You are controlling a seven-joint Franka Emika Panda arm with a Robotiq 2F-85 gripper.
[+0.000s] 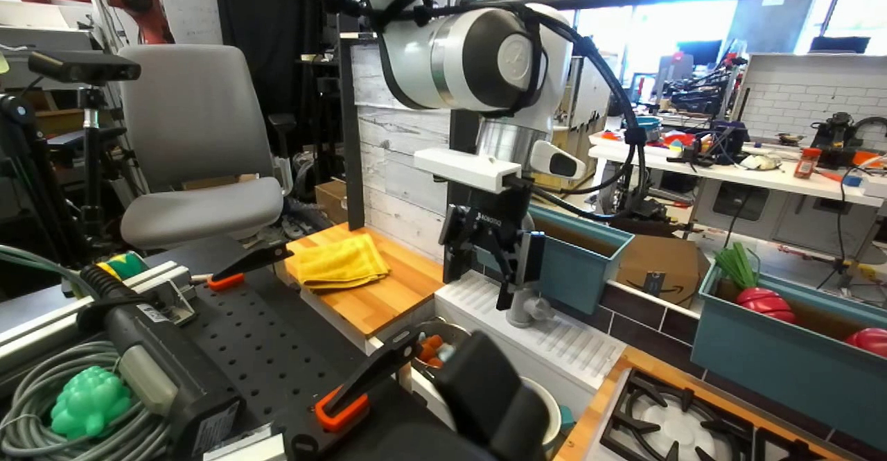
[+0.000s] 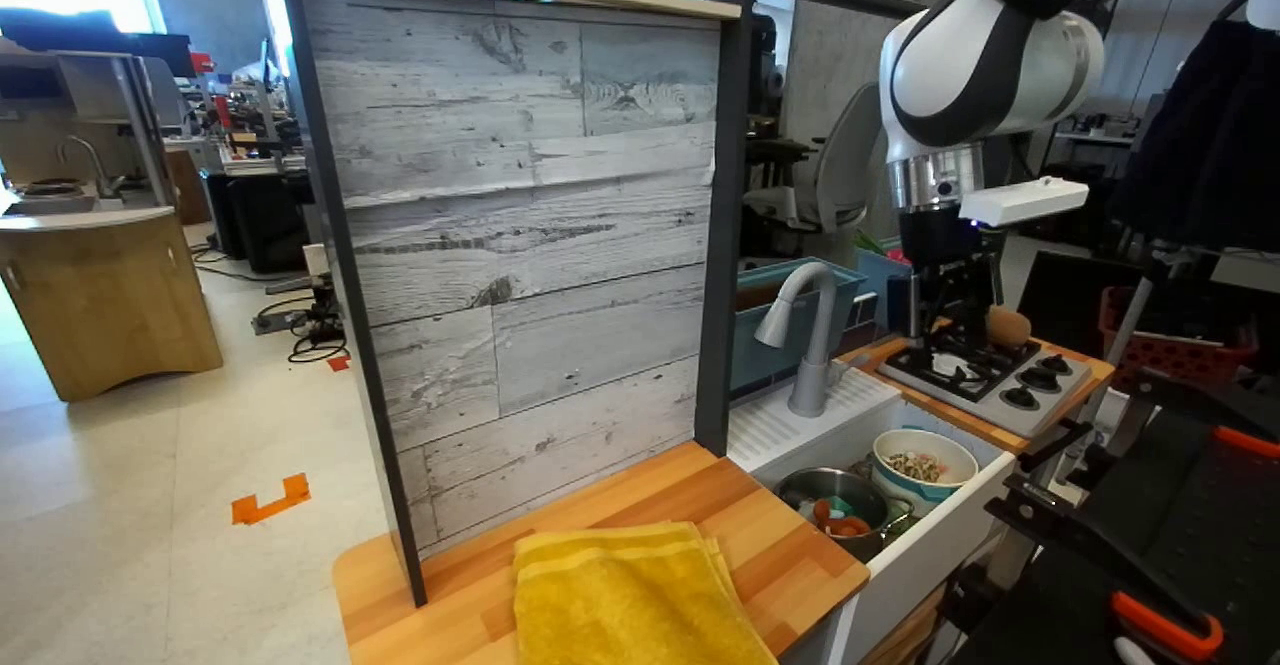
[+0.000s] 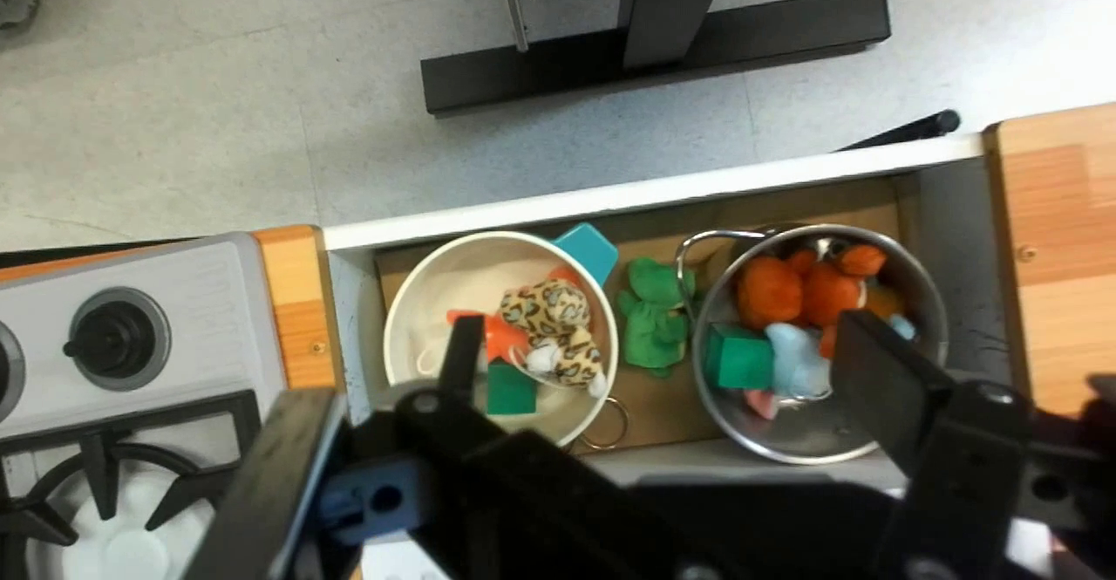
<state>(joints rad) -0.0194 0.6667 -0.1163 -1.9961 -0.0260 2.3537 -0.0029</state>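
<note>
Steel pot (image 3: 815, 427), cream bowl (image 3: 453, 276), below gripper (image 3: 667, 344)

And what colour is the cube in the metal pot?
Green. The cube shows best in the wrist view.

Blown-out windows (image 1: 693, 24) — wrist view's near foreground dark, soft

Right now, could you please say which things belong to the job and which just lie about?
Likely the job, below the open gripper:
cream pot
steel pot
leopard-print plush toy
green plush toy

Apparently just lying or standing about:
yellow towel
Amazon cardboard box
grey office chair
</note>
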